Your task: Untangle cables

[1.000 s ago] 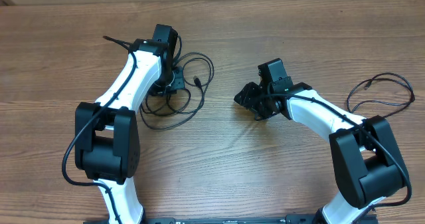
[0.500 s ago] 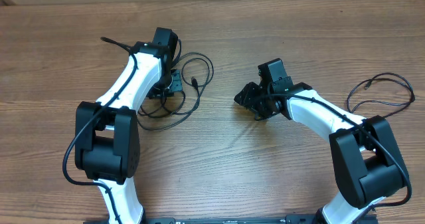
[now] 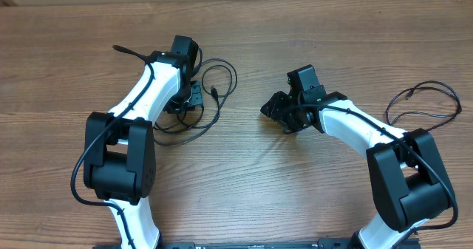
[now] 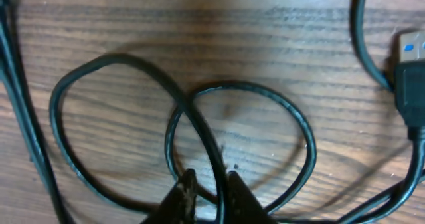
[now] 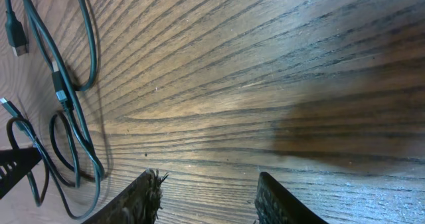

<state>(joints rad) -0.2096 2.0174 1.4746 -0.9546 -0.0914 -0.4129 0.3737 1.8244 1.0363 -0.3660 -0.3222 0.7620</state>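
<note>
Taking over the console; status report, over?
Left gripper opening, letting go of one cable strand. Right gripper open, empty. Cables looped together beside left arm. Nothing blocking.

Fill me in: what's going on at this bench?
Two arms are untangling cables on a wooden table. The left claw is down in the cable tangle, its tips opening around one strand where two loops cross. The right claw hangs open over bare wood off to the side of the tangle, holding nothing. A separate loose cable lies by the right arm's base. The tangle is not yet sorted out.
</note>
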